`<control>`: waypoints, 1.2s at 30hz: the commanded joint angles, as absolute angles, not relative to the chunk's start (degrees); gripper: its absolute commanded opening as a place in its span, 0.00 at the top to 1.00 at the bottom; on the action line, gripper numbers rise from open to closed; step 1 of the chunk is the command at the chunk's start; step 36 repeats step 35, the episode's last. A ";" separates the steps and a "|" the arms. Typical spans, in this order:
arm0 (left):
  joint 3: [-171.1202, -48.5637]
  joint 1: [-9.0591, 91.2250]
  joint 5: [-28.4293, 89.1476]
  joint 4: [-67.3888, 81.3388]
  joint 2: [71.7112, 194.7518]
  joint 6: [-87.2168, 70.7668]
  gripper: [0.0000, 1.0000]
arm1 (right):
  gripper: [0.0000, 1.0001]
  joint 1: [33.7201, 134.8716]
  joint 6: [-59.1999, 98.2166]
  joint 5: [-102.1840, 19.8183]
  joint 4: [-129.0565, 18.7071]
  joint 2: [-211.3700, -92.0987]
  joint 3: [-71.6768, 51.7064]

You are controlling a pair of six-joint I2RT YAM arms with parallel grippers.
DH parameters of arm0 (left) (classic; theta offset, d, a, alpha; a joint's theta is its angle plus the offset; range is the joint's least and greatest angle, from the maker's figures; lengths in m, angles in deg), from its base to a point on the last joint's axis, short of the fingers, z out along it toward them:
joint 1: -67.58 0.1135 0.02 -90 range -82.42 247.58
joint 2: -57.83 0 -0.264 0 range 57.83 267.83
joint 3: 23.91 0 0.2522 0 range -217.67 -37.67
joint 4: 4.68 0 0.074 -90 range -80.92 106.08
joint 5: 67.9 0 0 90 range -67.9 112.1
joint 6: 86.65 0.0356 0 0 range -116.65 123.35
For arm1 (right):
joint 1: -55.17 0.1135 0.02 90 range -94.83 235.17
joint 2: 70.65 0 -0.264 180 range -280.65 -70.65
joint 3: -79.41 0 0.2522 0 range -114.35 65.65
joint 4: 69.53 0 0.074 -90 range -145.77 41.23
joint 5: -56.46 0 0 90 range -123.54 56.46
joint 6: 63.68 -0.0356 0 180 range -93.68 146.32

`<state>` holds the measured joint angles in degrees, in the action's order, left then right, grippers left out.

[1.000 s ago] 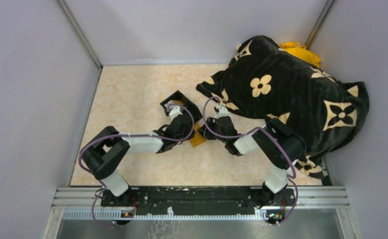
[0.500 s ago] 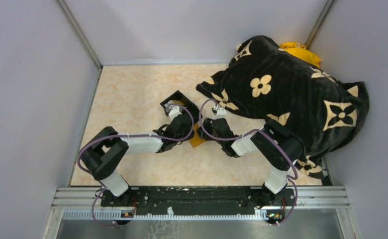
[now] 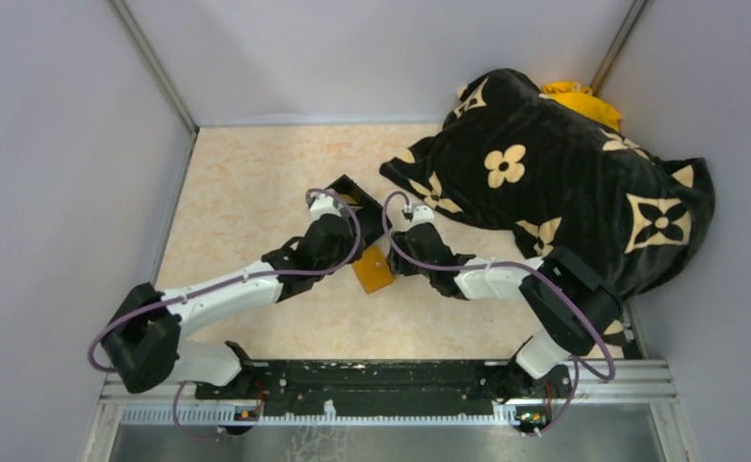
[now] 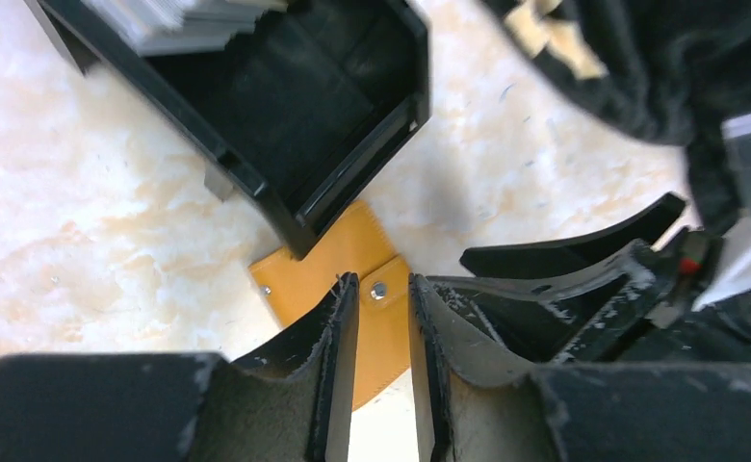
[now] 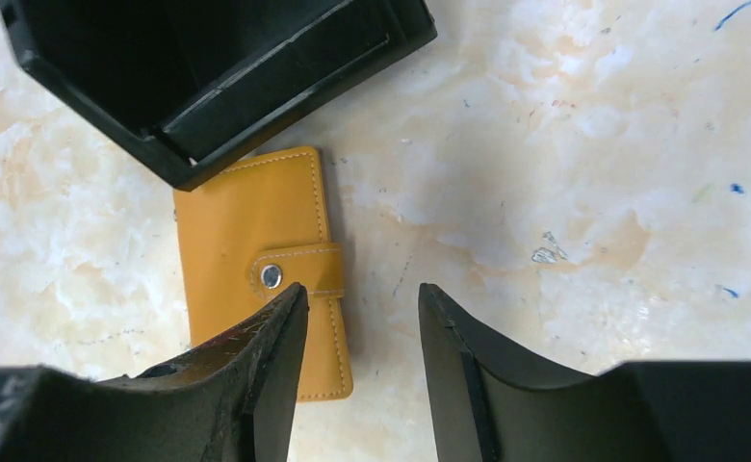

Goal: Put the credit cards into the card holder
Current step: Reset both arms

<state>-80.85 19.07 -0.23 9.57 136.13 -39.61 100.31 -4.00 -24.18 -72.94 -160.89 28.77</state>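
Observation:
The card holder (image 5: pixel 246 221) is an orange-tan wallet lying shut and flat on the table, its tab snapped, one corner tucked under the black box (image 5: pixel 208 58). In the top view the card holder (image 3: pixel 373 270) lies between both wrists. A pale grey stack of credit cards (image 4: pixel 174 14) sits inside the black box (image 4: pixel 285 106). My left gripper (image 4: pixel 382 281) hovers over the holder's tab, jaws a narrow gap apart with nothing in them. My right gripper (image 5: pixel 362 289) stands open just right of the holder, its left finger (image 5: pixel 266 356) over the holder's lower edge.
A big black blanket with beige flowers (image 3: pixel 564 183) covers the right back of the table, something yellow (image 3: pixel 583 101) behind it. The black box (image 3: pixel 352 188) is partly hidden by my left wrist. Grey walls close in on three sides.
The left arm has risen, its elbow swinging left, uncovering more of the holder. The right gripper has spread its jaws wider and reached a little further left.

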 commanded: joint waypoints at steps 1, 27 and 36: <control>-82.37 17.83 -5.22 11.28 129.06 -36.33 0.68 | 0.53 100.55 0.12 -21.45 -68.82 -153.63 24.70; -62.89 12.74 -38.10 12.17 116.99 -38.44 0.00 | 0.33 100.52 -6.56 3.53 -47.18 -136.15 27.88; -58.15 12.83 -38.47 -0.04 113.12 -28.93 0.00 | 0.33 100.61 -5.50 7.33 -47.82 -133.14 30.32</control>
